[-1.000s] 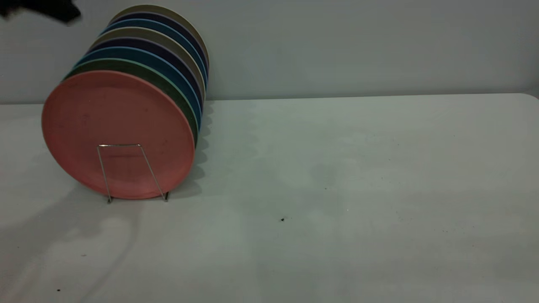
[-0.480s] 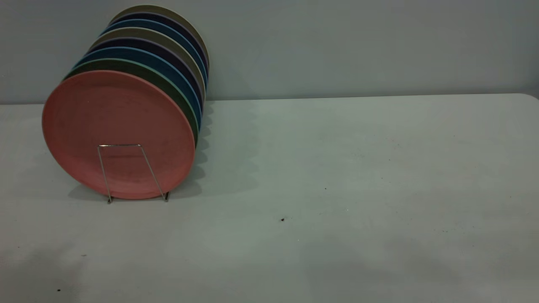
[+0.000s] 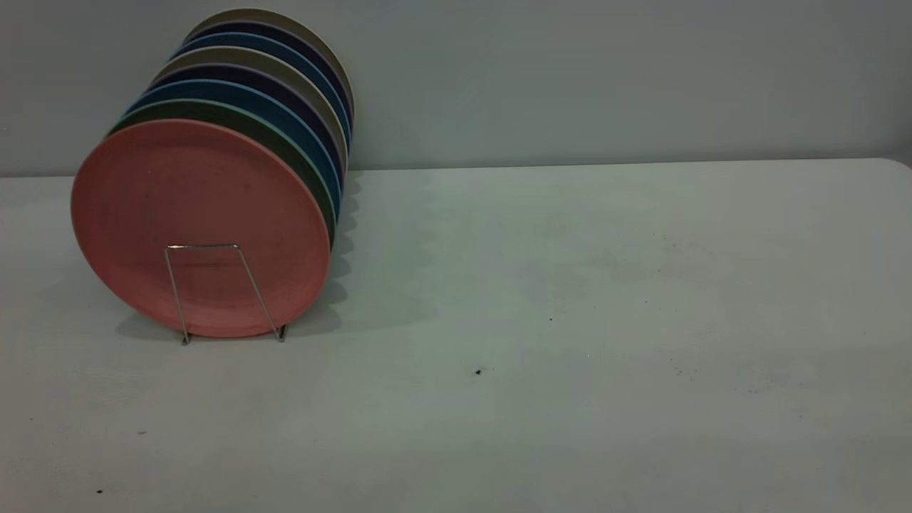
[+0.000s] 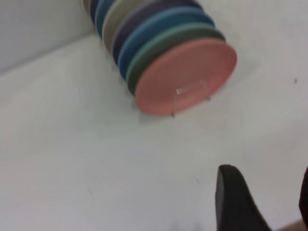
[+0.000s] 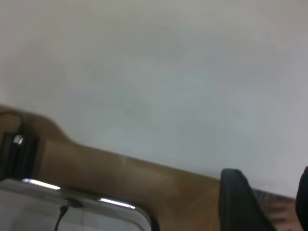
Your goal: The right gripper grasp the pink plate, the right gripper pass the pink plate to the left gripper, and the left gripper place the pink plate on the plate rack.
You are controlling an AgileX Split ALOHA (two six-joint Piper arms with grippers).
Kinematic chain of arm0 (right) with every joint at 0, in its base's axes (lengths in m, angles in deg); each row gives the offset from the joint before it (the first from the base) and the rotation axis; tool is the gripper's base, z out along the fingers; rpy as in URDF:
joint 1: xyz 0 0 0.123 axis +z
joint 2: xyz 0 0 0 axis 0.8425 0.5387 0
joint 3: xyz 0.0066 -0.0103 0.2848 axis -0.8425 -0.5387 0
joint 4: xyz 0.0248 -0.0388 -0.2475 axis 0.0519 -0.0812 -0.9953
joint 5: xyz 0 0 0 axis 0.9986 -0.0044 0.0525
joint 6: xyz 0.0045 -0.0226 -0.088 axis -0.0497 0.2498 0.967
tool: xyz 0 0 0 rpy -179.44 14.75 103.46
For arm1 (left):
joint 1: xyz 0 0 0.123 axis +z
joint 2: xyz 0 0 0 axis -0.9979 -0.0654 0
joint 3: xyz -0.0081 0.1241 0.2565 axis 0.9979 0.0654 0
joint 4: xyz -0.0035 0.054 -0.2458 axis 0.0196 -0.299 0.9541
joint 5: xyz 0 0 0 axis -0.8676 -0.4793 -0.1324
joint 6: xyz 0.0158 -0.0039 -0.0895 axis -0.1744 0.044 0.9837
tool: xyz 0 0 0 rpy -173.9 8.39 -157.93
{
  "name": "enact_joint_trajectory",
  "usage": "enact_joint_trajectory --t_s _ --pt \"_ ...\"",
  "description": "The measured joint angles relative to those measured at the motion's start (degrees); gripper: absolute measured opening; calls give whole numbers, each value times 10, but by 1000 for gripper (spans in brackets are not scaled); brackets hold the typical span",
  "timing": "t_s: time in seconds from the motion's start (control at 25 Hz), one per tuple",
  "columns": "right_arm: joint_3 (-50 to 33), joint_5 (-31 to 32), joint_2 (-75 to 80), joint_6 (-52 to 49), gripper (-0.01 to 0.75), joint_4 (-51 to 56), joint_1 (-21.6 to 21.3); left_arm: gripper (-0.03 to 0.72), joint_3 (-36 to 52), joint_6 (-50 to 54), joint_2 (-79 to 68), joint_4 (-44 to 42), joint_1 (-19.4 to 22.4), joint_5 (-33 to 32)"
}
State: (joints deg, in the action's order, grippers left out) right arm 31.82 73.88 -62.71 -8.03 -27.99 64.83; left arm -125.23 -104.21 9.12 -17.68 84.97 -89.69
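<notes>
Pink plate (image 3: pixel 199 226) upright at the front of the plate rack (image 3: pixel 221 292), no arm in the exterior view, left end effector (image 4: pixel 262 202) apart and empty well clear of it, right end effector (image 5: pixel 262 202) apart over a brown edge beyond the pale speckled worktop (image 3: pixel 570 320).

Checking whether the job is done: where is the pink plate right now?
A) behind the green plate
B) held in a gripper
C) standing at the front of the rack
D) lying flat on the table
C: the pink plate stands upright at the front of the plate rack, ahead of the green plate, with nothing gripping it.
</notes>
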Motion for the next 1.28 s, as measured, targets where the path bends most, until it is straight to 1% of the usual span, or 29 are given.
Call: enact_joint_trajectory --t_s 0.2,0.36,0.44,0.64,0.88,1.16,1.2,1.28 --pt "0 0 0 -16 314 -11 0 367 148 40 65 -5 0 0" --pt "0 0 0 -20 318 -13 0 385 261 62 138 -11 0 0" --pt "0 0 0 -20 318 -14 0 402 305 68 181 -17 0 0" --pt "0 0 0 -20 318 -14 0 448 383 91 293 -20 0 3" --pt "0 0 0 -20 318 -15 0 459 407 103 378 -20 0 13" --pt "0 0 -23 -22 316 -15 -2 460 411 103 396 -20 0 17" --pt "0 0 -39 -22 316 -14 -8 460 411 103 396 -20 0 17" --pt "0 0 -81 -22 316 -12 -33 460 411 103 396 -19 0 17"
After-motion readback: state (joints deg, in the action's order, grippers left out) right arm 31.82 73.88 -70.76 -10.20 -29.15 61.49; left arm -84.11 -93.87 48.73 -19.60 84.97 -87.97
